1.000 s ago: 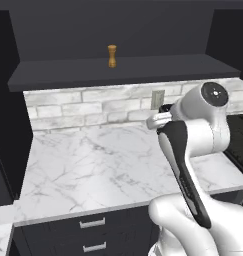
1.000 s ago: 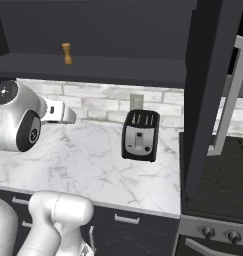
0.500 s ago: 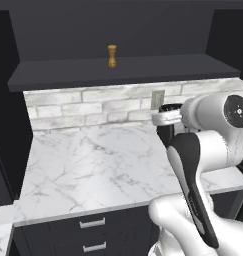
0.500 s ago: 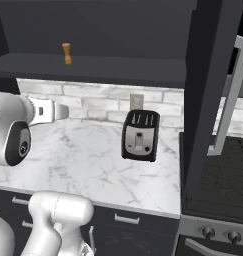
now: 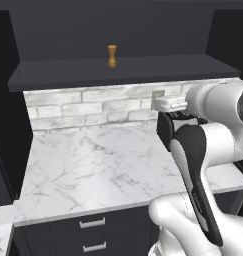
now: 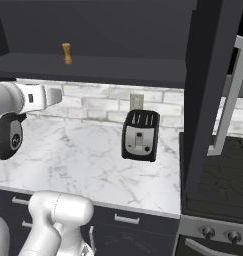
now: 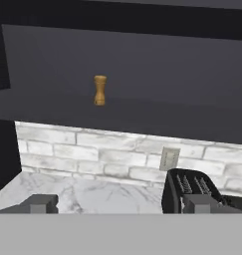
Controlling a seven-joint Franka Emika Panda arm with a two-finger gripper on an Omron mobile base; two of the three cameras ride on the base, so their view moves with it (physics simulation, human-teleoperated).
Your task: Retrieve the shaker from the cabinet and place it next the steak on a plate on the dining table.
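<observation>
While the gripper (image 7: 120,203) sits low in the hand view with its two fingertips (image 7: 40,203) spread wide and nothing between them, one shaker (image 7: 99,90) stands upright at upper centre-left, alone on the long shelf of the cabinet (image 7: 157,119). In the left base view the shaker (image 5: 112,55) is at top centre, set back from the shelf's front edge with bare shelf on both sides. One black toaster (image 6: 139,135) stands on the marble counter (image 5: 98,170), at centre of the right base view, against the white brick backsplash (image 5: 88,108). Two silver drawer handles (image 5: 92,222) show at bottom centre. The counter's middle lies open.
</observation>
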